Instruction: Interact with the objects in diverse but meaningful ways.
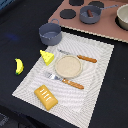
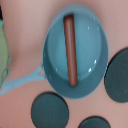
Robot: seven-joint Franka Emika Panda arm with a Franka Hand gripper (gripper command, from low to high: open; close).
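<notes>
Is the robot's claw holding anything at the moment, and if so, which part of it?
It cannot be told. No gripper shows in either view. The wrist view only looks down on a brown sausage lying in a blue pan.

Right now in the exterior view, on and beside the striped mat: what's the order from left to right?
Banana → cheese wedge → round tan plate → knife. The bread slab and the fork overlap others in this order, so they are left out.

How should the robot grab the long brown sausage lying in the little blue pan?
Probably from straight above, pinching the brown sausage across its narrow middle. It lies flat along the floor of the blue frying pan, with bare pan on both long sides, so fingers should fit there. The gripper itself isn't visible.
</notes>
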